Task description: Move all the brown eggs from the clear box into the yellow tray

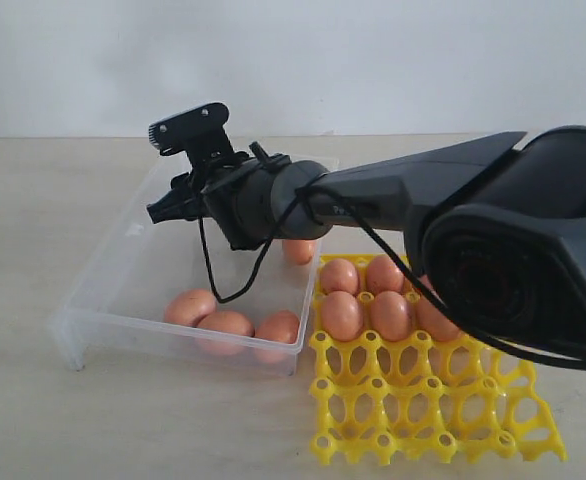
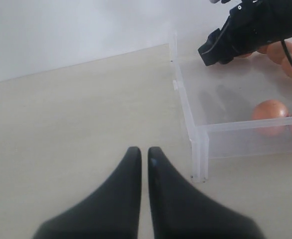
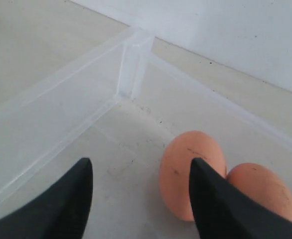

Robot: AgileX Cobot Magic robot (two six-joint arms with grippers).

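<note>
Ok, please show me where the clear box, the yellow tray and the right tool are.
clear box [image 1: 108,265], exterior view, on its left side wall.
yellow tray [image 1: 423,400], exterior view, on the empty front grid.
right tool [image 3: 140,164], right wrist view, midway between its open fingertips.

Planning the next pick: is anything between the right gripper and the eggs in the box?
Nothing visible. The open right gripper hangs over the box; the nearest egg lies by one fingertip, a second egg beside it.
</note>
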